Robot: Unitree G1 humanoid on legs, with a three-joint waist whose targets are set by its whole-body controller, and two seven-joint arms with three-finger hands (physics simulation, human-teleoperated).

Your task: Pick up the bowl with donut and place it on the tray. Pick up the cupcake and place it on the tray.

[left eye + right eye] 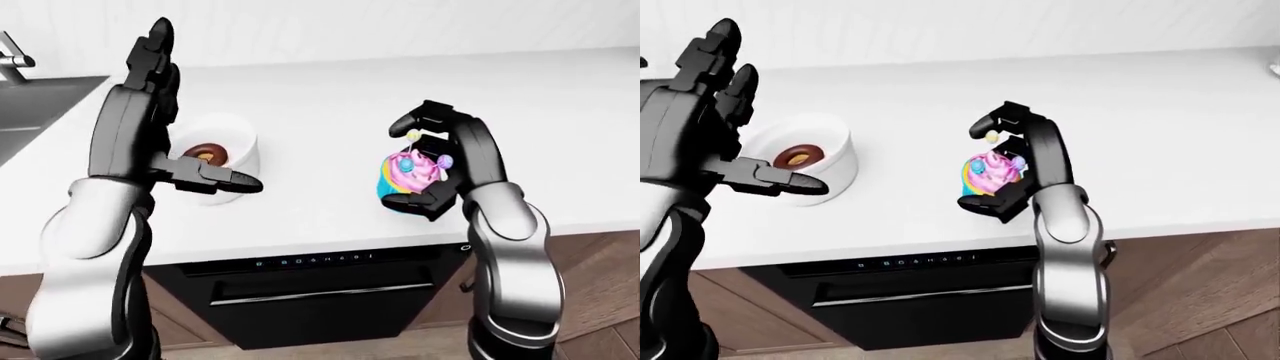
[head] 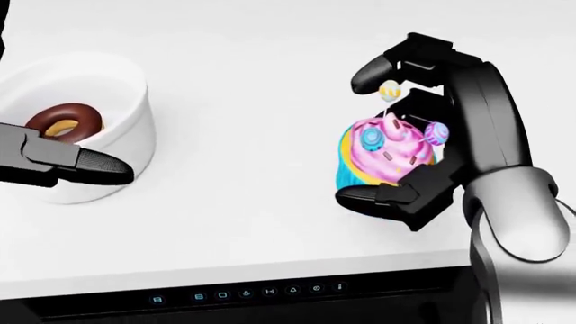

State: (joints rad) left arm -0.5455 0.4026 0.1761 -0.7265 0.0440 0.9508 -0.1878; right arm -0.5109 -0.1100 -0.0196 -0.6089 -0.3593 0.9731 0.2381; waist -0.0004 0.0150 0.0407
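A smooth white counter (image 2: 261,202) fills the head view, with a black appliance panel (image 1: 330,289) beneath its lower edge. At centre left of the left-eye view sits a round white bowl (image 2: 121,145), glossy and thick-walled, holding a chocolate-glazed ring donut (image 2: 65,121). The left hand (image 1: 150,124) stands upright beside it, fingers (image 1: 157,45) spread wide and one reaching across the bowl's near rim, gripping nothing. At centre right, the cupcake (image 2: 387,152) has swirled pink frosting, a blue-and-yellow wrapper and small lollipop toppers. The right hand (image 2: 432,128) curls round it, black fingers (image 2: 378,196) closed above and below.
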